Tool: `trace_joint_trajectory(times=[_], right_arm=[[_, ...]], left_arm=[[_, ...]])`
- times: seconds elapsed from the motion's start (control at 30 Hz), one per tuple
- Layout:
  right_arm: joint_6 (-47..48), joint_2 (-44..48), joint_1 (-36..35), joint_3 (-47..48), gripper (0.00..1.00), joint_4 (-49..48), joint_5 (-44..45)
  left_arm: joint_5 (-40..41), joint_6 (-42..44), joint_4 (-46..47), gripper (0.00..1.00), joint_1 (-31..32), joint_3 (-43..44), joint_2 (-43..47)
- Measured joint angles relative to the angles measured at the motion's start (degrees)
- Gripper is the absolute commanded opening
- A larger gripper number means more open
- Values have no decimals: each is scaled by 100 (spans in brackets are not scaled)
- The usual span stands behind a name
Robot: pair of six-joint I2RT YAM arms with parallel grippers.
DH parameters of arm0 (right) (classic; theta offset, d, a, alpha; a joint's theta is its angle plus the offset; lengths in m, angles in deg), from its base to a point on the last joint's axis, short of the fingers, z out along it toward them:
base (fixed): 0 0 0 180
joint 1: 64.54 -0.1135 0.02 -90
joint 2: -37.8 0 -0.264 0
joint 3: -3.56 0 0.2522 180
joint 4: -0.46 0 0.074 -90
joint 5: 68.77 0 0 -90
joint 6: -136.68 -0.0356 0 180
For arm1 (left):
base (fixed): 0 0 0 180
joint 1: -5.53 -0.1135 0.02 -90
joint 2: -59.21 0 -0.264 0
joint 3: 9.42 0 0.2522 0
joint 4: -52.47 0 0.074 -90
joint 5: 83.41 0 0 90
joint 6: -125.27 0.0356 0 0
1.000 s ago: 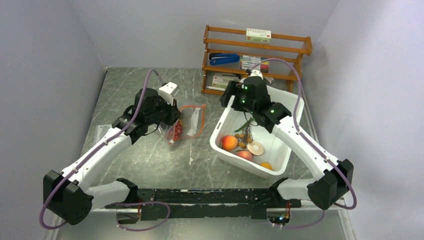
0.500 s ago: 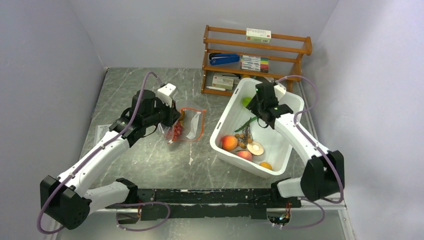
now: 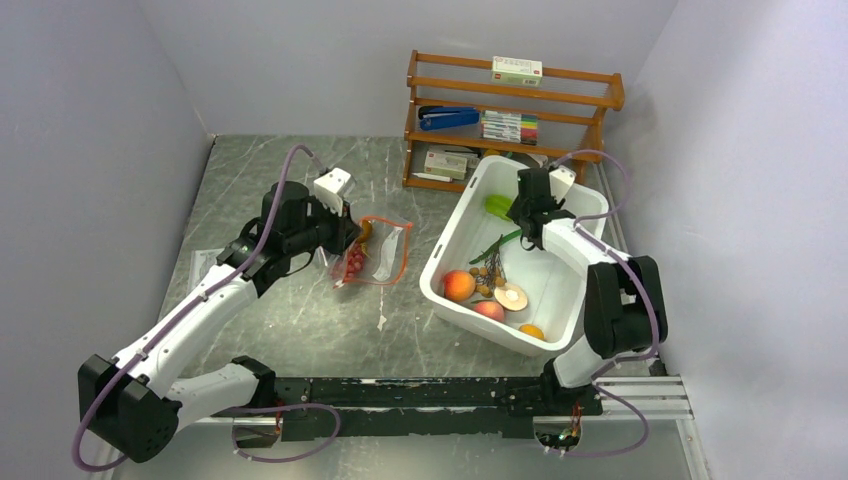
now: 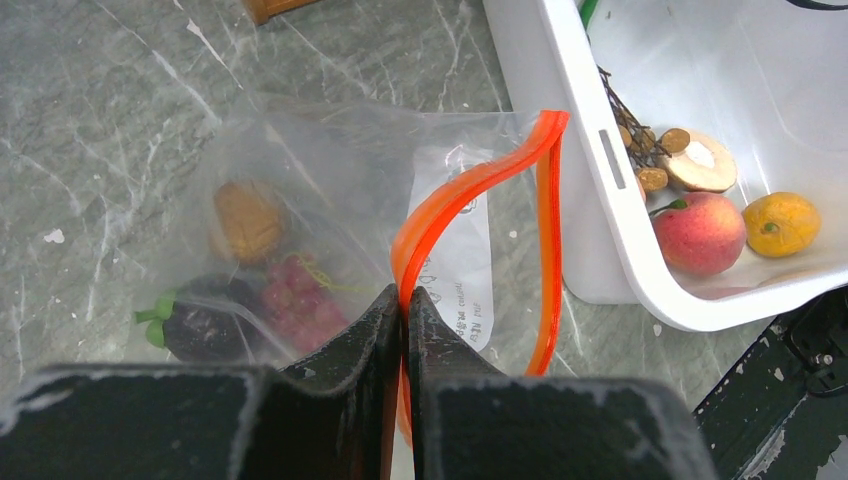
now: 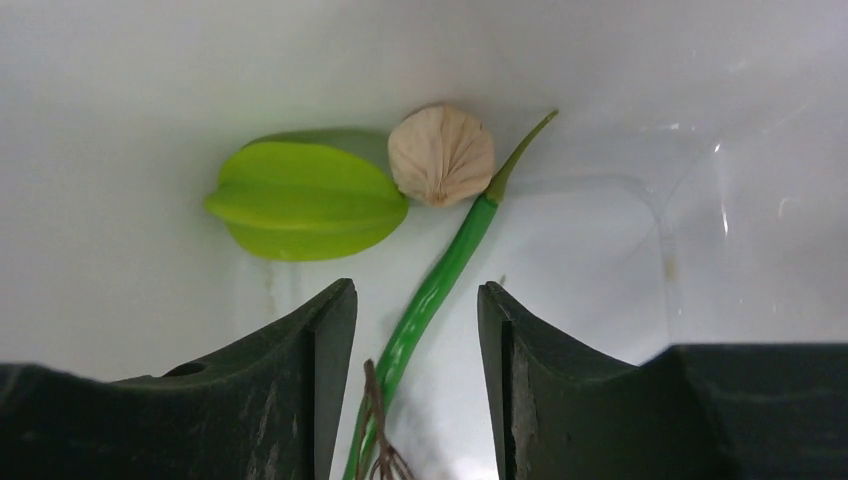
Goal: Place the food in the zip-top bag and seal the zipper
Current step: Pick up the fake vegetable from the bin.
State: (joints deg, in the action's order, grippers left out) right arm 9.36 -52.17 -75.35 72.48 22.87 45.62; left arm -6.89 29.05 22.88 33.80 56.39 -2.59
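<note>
The clear zip-top bag lies left of the white bin, and its orange zipper gapes in a loop. My left gripper is shut on the near zipper strip. Inside the bag are a red grape bunch, a dark fruit and a brown nut. My right gripper hangs open in the bin's far end, its jaws either side of the green pod without touching it. A pale bulb and a green star fruit lie beyond, with brown twigs below.
The white bin also holds a peach, an orange fruit, a cut mushroom and the berry cluster. A wooden rack with stationery stands behind the bin. A paper slip lies at the left.
My right arm has come down and to the right into the bin's far end, and its jaws have narrowed. The left gripper keeps its hold on the zipper and has barely shifted.
</note>
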Motion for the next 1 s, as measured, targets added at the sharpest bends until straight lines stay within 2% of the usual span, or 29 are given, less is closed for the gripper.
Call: trace_joint_trajectory(times=[0.17, 0.63, 0.73, 0.83, 1.0], right_arm=[[476, -223, 81, 7, 51, -420, 46], [1023, -931, 404, 24, 30, -964, -369], [1093, -933, 413, 42, 30, -968, -382], [1174, -977, 422, 179, 34, -966, -380], [1303, -1012, 433, 341, 30, -984, -328]], left_arm=[[-22, 0, 9, 7, 0, -4, 2], [-22, 0, 15, 7, 0, -37, 96], [-22, 0, 15, 7, 0, -37, 96], [-22, 0, 15, 7, 0, -37, 96], [-22, 0, 15, 7, 0, -37, 96]])
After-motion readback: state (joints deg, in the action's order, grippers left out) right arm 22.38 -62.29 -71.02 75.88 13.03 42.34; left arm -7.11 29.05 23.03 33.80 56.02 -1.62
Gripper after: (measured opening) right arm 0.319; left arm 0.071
